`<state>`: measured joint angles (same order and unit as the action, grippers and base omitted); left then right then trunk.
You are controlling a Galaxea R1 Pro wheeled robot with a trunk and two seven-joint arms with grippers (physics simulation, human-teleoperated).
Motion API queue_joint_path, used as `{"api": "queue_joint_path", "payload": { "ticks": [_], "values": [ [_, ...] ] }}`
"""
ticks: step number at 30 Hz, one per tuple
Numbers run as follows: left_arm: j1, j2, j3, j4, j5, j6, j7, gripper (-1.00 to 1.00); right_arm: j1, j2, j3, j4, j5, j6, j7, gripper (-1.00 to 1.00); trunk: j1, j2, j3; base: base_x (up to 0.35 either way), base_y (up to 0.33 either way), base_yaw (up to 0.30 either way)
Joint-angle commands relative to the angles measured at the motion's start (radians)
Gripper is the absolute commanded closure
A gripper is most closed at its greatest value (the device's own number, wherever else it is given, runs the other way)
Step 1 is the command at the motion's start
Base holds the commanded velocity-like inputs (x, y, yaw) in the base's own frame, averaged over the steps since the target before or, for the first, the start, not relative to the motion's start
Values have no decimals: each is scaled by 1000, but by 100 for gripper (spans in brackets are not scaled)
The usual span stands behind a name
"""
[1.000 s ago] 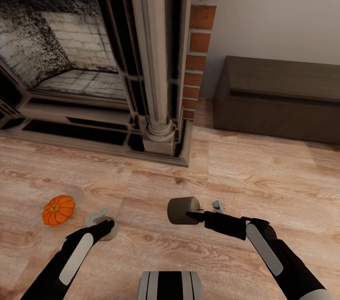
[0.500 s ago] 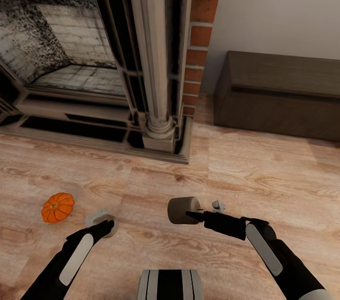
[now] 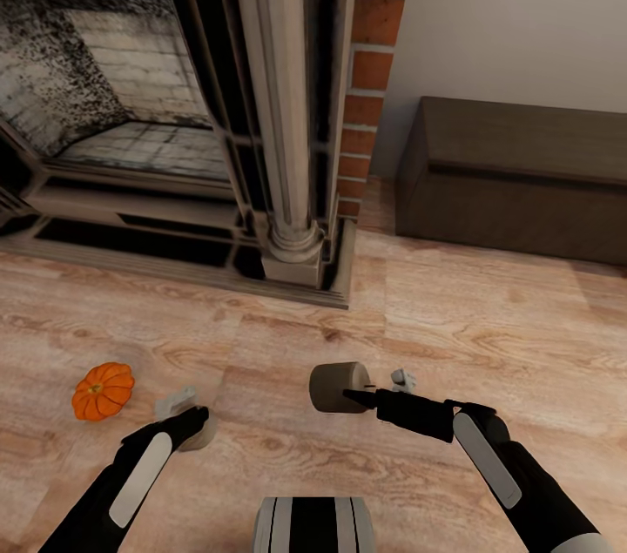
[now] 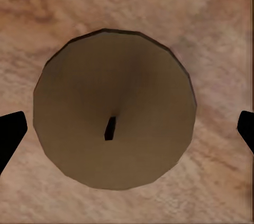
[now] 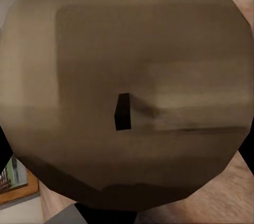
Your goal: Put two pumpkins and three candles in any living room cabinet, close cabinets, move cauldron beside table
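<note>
we hold one candle [image 3: 338, 387] in our right gripper [image 3: 357, 397], left gripper [image 3: 198, 422] spread above another candle [image 4: 114, 109], both bound for the cabinet [image 3: 514, 174].

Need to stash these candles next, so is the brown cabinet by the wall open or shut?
Shut, as far as the head view shows: the cabinet front looks flush, with no drawer pulled out and no pale interior visible.

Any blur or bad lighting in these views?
Head view: even, soft light, fireplace inside dark and grainy. Left wrist view: candle top sharp, floor soft. Right wrist view: candle so close it's smeared with blurry streaks.
</note>
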<state>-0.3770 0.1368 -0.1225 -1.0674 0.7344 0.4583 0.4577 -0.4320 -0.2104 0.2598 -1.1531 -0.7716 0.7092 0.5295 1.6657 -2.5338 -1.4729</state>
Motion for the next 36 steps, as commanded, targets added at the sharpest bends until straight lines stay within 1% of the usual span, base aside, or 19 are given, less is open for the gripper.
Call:
{"api": "queue_joint_path", "payload": {
  "ticks": [1,5,12,23,28,33,36],
  "values": [
    [0,1,-3,-1,10,0,10,-100,-1,-1,1,0,-5,4,0,100,0,0,-1,59,0,0],
    [0,1,-3,0,10,0,10,-100,-1,-1,1,0,-5,4,0,100,0,0,-1,71,0,0],
    [0,2,-3,0,11,0,11,-100,-1,0,1,0,-5,4,0,100,0,0,-1,246,0,0],
    [0,3,5,0,10,-3,24,-100,-1,2,1,0,-5,4,0,100,0,0,-1,42,13,0],
    [0,3,7,34,10,-50,30,-100,-1,2,1,13,-4,4,-1,100,0,0,-1,1,0,0],
    [-1,2,7,51,11,-63,31,-100,-1,2,1,19,-3,4,0,100,0,0,-1,0,0,0],
    [0,1,7,52,11,-64,31,-100,-1,2,1,19,-3,4,0,100,1,-1,-12,0,0,0]
  ]
}}
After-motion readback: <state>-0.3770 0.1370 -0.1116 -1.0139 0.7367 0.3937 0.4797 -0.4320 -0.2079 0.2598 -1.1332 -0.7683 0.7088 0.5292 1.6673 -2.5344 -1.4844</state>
